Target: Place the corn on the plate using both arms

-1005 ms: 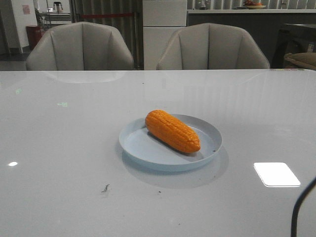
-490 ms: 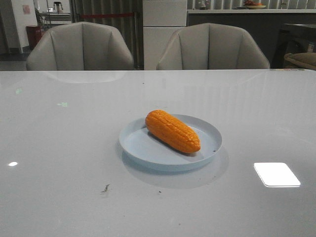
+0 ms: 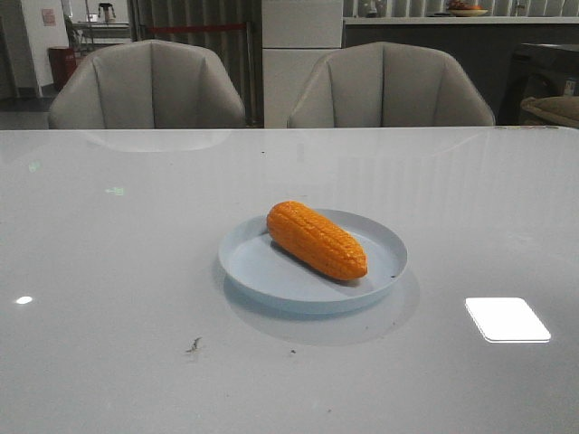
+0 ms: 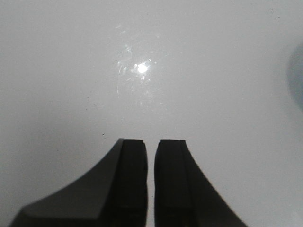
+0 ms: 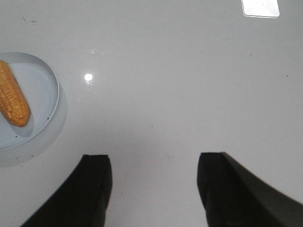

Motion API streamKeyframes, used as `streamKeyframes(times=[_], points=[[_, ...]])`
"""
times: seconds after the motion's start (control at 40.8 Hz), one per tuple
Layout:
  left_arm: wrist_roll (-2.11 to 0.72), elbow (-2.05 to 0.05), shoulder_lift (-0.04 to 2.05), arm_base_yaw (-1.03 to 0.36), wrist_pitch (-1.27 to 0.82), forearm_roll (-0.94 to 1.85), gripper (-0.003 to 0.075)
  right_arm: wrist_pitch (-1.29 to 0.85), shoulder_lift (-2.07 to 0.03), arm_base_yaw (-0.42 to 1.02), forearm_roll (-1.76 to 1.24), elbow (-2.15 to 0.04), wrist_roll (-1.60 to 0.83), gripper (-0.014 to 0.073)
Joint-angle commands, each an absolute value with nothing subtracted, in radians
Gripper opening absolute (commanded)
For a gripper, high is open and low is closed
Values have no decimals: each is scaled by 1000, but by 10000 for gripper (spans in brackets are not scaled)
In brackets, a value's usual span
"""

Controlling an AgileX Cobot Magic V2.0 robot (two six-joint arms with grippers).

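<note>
The orange corn (image 3: 317, 240) lies diagonally on the pale blue plate (image 3: 262, 267) in the middle of the white table. Neither arm shows in the front view. In the right wrist view the corn (image 5: 13, 100) and the plate (image 5: 45, 80) sit at the picture's left edge, well apart from my right gripper (image 5: 154, 163), which is open and empty over bare table. My left gripper (image 4: 151, 146) has its jaws nearly together with only a thin gap, holds nothing, and hovers over bare table. A blurred pale blue shape (image 4: 297, 75) shows at the edge of the left wrist view.
Two grey chairs (image 3: 149, 86) (image 3: 389, 86) stand behind the table's far edge. A bright light reflection (image 3: 507, 318) lies on the table right of the plate. A small dark smudge (image 3: 193, 344) marks the table in front of the plate.
A dark cable or arm part at the lower right corner of the front view two seconds ago has left the view. The corn and the plate have not moved.
</note>
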State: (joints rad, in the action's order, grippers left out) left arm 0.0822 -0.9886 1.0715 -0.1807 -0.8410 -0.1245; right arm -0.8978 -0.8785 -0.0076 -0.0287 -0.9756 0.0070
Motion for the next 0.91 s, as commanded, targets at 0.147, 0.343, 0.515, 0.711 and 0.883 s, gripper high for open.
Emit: streamKeyframes(times=[0.147,0.343,0.515,0.711,0.883], points=[[92,-1017,1053,-177,-789,-109,90,-830,-874,-14,-34,-1001,0,496],[92,-1017,1053,-177,-787,-114,90,-830,-874,-14,-34,-1001,0,496],[92,-1009,1050,-177,-767,-125,90,-830,-874,-14,-34,-1001,0,496],[92,-816,841,-99,-350,-165,90,-830,-874,-14,-34,-1001,0,496],[92,-532,631,-49,50,-163,90,-830,-874,-14,-34,-1001,0,496]])
